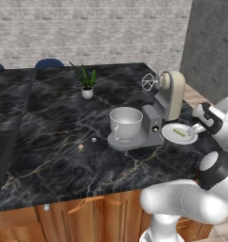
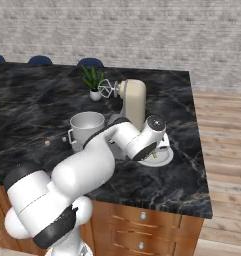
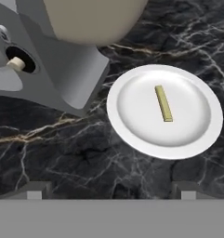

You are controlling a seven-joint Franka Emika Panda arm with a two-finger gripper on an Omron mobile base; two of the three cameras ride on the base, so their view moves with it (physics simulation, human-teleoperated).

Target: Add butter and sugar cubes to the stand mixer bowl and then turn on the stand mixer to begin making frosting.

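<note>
Arm bent low beside stand mixer (image 1: 160, 111); claw (image 3: 111, 190) spread, empty, above plate (image 3: 132, 135).

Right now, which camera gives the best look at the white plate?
The hand view: the plate lies whole and close, with a thin yellowish stick on it. The left base view shows it small beside the mixer, partly behind the arm. In the right base view the arm hides most of it.
</note>
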